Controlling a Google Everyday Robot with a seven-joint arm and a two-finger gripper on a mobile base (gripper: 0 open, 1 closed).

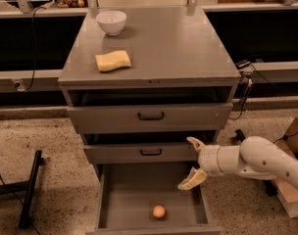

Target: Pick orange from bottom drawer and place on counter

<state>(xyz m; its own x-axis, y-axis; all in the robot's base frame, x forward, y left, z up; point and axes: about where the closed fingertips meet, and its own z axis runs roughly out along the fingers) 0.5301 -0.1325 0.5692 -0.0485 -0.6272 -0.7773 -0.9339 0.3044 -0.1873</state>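
The orange (pixel 159 211) lies on the floor of the open bottom drawer (pixel 112 204), near its front middle. My gripper (pixel 192 161) hangs at the drawer's right side, just in front of the middle drawer and above and to the right of the orange. Its two cream fingers are spread wide and hold nothing. The white arm comes in from the right. The grey counter (pixel 183 48) tops the cabinet.
A white bowl (pixel 111 22) and a yellow sponge (pixel 112 60) sit on the counter's left part. Two shallower drawers with black handles (pixel 151 115) are above the open one. A cardboard box (pixel 293 190) stands on the floor at right, a black stand (pixel 29 190) at left.
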